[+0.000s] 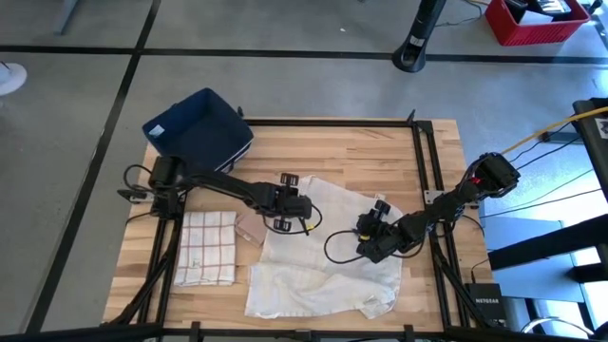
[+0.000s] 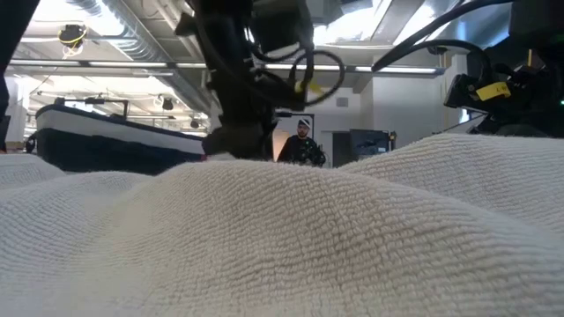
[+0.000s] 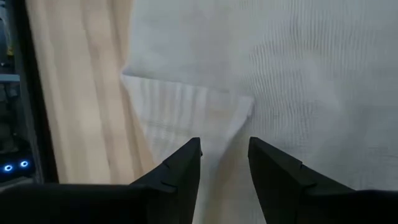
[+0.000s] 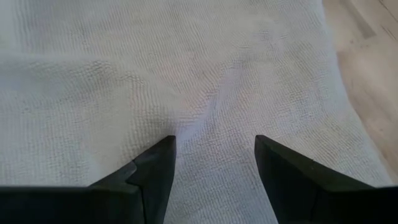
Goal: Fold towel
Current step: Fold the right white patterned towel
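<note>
High view: a white towel (image 1: 328,252) lies crumpled on the wooden table (image 1: 380,152), from the middle down to the near edge, with both grippers over it.

I see the left gripper (image 1: 302,211) at the towel's left upper part, and in its wrist view the jaws stand apart around a turned-over corner of the cloth, not yet pressed on it. The right gripper (image 1: 369,228) is above the towel's right part; its jaws are released and wide, with flat cloth between them and nothing held. A folded checked towel (image 1: 207,247) lies near the left edge, and a dark blue bin (image 1: 199,128) sits at the far left corner.
</note>
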Controlling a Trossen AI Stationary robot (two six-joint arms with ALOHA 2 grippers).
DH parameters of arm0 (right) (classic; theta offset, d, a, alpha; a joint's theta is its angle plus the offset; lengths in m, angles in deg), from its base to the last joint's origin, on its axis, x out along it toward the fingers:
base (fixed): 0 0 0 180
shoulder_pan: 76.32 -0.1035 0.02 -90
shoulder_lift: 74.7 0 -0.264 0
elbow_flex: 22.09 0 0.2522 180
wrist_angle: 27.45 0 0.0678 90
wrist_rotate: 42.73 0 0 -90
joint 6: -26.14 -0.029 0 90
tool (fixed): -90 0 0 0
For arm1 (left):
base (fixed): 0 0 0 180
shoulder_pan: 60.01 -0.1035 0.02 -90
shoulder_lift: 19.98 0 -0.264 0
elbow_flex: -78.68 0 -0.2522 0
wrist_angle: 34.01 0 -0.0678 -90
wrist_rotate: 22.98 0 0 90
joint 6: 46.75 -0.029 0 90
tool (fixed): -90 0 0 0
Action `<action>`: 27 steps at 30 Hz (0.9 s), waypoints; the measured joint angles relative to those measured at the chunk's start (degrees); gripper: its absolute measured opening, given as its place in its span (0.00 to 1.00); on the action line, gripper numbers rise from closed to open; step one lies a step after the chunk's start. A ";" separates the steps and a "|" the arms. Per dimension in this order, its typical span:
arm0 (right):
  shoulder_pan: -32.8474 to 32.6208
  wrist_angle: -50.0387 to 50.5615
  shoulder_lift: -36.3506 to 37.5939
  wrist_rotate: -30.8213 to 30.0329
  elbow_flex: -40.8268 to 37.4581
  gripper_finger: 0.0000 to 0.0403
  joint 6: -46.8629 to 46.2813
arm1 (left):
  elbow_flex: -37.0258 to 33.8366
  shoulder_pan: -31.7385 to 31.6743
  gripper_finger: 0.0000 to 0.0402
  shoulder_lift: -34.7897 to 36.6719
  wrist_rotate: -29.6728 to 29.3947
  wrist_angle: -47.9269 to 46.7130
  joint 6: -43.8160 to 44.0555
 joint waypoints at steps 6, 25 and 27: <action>0.00 0.01 0.00 -0.02 0.00 0.55 -0.01 | 0.00 -1.29 0.31 -0.96 -0.67 0.71 1.33; 0.00 3.49 4.73 8.02 0.88 0.55 0.13 | 1.29 -1.79 0.00 8.89 -3.70 2.22 12.86; -0.02 3.93 7.31 9.14 1.01 0.55 0.89 | 1.29 0.63 0.01 11.89 0.38 2.37 10.25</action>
